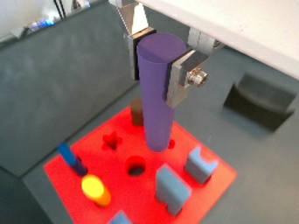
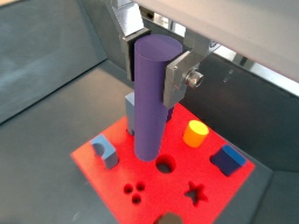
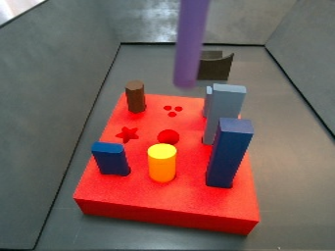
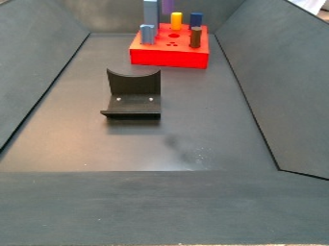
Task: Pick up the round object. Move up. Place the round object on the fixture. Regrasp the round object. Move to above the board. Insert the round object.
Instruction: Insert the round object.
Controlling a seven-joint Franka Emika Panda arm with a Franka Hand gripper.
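The round object is a long purple cylinder (image 1: 158,105), upright, and my gripper (image 1: 160,66) is shut on its upper end, as both wrist views show (image 2: 149,114). It hangs above the red board (image 3: 170,196); its lower end is over the board's back middle, near the round hole (image 3: 167,137). In a side view only the cylinder (image 3: 191,44) shows; the gripper is above the frame. The dark fixture (image 4: 133,93) stands bare on the floor, away from the board (image 4: 171,53).
The board carries a brown peg (image 3: 135,96), a yellow peg (image 3: 161,162), a small blue block (image 3: 110,158), and two tall blue blocks (image 3: 230,152) on its right side. A star hole (image 3: 127,134) and dot holes (image 3: 173,109) lie near the round hole. Sloped dark walls enclose the floor.
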